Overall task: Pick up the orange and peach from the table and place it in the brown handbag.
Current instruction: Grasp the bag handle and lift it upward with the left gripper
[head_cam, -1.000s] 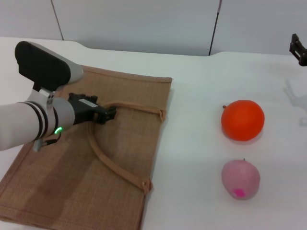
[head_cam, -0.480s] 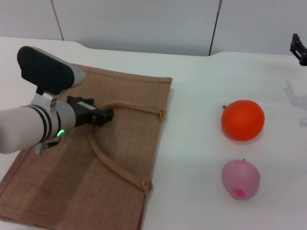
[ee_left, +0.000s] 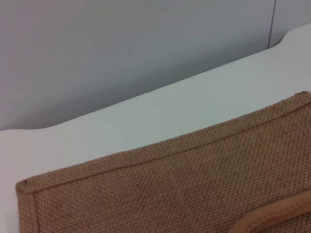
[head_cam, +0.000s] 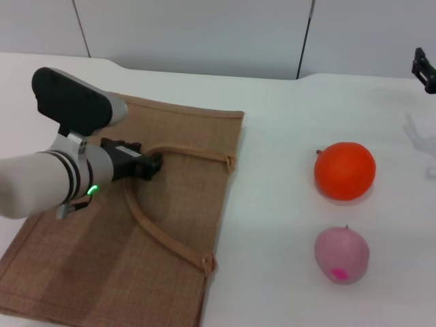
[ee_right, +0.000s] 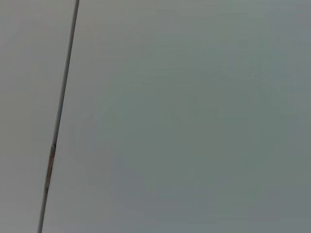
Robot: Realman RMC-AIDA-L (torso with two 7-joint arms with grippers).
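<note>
The brown handbag [head_cam: 102,272] lies flat on the left of the white table [head_cam: 272,170], its looped handles [head_cam: 163,238] spread across its top face. My left gripper [head_cam: 154,165] is low over the bag, at the bend of one handle. The left wrist view shows the bag's burlap [ee_left: 170,194] and a piece of handle [ee_left: 272,218]. The orange [head_cam: 345,170] rests on the table to the right, with the pink peach [head_cam: 341,255] nearer me below it. Neither fruit touches a gripper. My right gripper [head_cam: 424,68] is parked at the far right edge.
A grey panelled wall [head_cam: 204,34] runs behind the table, and the right wrist view shows only that wall [ee_right: 194,116]. Bare tabletop lies between the bag's right edge and the two fruits.
My left arm has swung slightly right and dropped a little, while the gripper stays at the handle bend. The fruits and the right arm have not moved.
</note>
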